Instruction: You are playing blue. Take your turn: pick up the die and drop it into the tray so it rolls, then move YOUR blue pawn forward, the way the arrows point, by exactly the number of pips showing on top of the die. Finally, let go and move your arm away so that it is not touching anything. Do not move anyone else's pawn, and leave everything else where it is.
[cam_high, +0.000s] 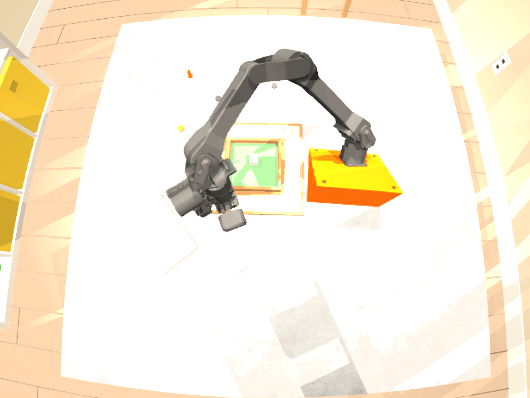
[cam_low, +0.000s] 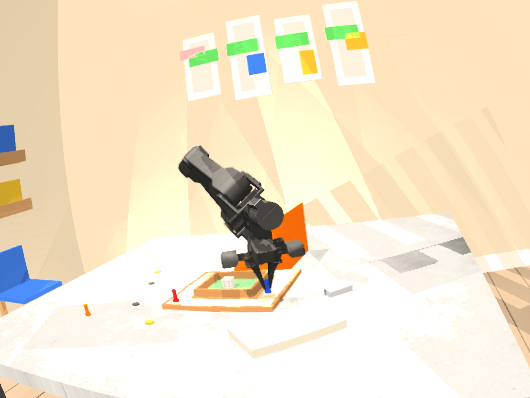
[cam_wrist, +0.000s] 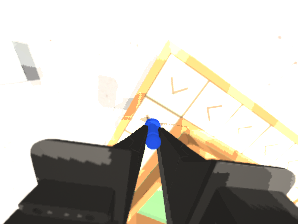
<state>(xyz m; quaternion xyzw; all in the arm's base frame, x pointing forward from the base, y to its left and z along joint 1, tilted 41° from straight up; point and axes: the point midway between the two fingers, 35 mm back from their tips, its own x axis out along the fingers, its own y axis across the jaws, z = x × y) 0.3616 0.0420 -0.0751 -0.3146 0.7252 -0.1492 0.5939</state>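
My gripper is shut on the blue pawn and holds it upright over the board's track, near a corner. Whether its base touches the board is unclear. The board has arrowed squares around the tray. The white die lies inside the tray on the green floor; its top pips are too washed out to read. A red pawn stands at another corner of the board; the arm hides it in the top view.
An orange pawn, yellow discs and grey discs lie off the board. A pale slab and a small grey block lie nearby. The arm stands on an orange-yellow box.
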